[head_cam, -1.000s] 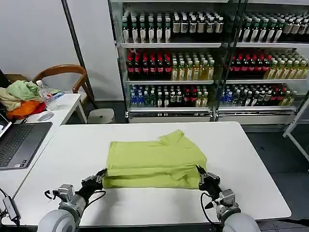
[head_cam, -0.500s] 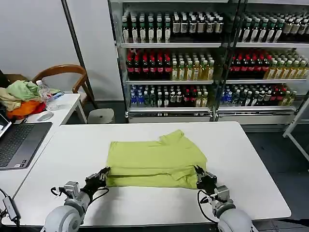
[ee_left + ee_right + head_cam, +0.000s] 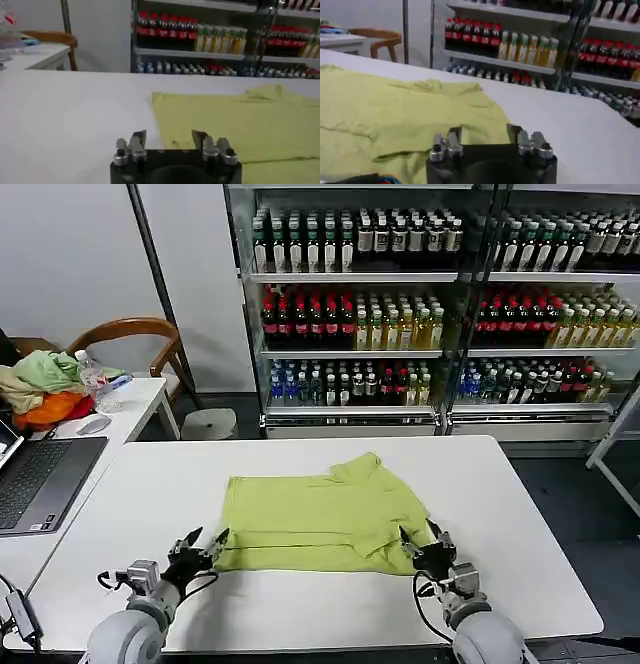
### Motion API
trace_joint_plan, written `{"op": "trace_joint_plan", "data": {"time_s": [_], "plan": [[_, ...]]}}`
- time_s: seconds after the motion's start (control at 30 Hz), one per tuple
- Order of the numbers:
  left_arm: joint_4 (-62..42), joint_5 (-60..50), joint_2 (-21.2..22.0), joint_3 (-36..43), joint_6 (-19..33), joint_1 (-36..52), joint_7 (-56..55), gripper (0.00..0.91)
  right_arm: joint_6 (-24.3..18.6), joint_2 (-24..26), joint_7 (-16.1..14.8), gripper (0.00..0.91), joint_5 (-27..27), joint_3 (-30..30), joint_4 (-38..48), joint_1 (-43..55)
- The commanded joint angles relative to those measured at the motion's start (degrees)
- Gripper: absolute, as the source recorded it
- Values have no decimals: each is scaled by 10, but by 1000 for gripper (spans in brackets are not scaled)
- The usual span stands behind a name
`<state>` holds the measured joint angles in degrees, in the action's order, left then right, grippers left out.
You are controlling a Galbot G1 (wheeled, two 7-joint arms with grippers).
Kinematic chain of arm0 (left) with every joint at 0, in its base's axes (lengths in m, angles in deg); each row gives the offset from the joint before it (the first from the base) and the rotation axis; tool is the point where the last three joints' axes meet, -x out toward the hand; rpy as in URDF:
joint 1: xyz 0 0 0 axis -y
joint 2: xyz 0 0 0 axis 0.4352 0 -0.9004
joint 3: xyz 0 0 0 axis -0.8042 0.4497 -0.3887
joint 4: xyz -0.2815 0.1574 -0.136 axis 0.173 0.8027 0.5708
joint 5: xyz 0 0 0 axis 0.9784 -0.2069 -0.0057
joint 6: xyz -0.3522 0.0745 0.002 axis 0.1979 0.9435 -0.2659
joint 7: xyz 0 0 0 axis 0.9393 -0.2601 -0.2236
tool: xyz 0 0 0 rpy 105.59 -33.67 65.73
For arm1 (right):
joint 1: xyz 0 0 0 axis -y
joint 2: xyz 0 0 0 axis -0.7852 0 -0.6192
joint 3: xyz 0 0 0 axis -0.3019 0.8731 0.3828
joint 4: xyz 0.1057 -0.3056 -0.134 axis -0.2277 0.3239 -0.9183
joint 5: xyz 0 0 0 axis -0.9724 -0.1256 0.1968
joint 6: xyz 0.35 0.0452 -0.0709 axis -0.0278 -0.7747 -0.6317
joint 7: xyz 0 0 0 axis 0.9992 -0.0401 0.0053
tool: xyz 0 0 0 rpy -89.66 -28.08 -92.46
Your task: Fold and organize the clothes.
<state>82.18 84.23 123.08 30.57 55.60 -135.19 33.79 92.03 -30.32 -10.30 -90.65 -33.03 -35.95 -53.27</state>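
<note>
Left gripper [image 3: 170,141]: fingers apart, low over the white table [image 3: 70,110], at the near corner of the shirt. Lime T-shirt [image 3: 240,120]: flat on the table, spread beyond the gripper. Behind: wooden chair [image 3: 50,37], a second white table [image 3: 35,52], shelves of bottles [image 3: 220,40].

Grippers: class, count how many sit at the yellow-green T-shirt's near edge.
2: the left gripper at the T-shirt's near-left corner, the right gripper at its near-right corner, both open.
</note>
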Motion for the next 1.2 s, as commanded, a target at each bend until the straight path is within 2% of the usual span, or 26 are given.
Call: {"op": "trace_joint_plan", "data": {"time_s": [0.03, 0.07, 0.23, 0.27, 0.3, 0.33, 0.37, 0.4, 0.43, 0.97, 1.2], "plan": [[59, -13, 1, -4, -14, -59, -17, 907, 3, 8, 13, 907, -3, -8, -45, -88], [58, -14, 7, -2, -35, -57, -25, 907, 5, 7, 13, 907, -3, -8, -45, -90], [36, -12, 11, 2, -58, -41, -41, 907, 14, 6, 23, 907, -9, -7, -28, -86], [28, -12, 11, 3, -59, -35, -43, 907, 15, 5, 25, 846, -15, -7, -25, -84], [24, -10, 11, 3, -60, -30, -45, 907, 16, 4, 26, 282, -22, -7, -23, -82], [21, -8, 11, 3, -61, -29, -47, 907, 17, 4, 27, 81, -29, -7, -21, -81], [16, -7, 12, 4, -63, -22, -47, 433, 20, 4, 27, 0, -33, -7, -20, -79], [12, -7, 13, 5, -65, -19, -48, 202, 23, 3, 27, 0, -35, -7, -15, -77], [11, -6, 13, 5, -68, -18, -48, 50, 23, 3, 27, 0, -37, -6, -13, -75], [5, -1, 12, 14, -69, -16, -34, 40, 33, 0, 25, 0, -53, -3, -16, -71], [11, -12, 12, 18, -79, -24, -19, 30, 29, 3, 23, 0, -25, -1, -59, -106]]}}
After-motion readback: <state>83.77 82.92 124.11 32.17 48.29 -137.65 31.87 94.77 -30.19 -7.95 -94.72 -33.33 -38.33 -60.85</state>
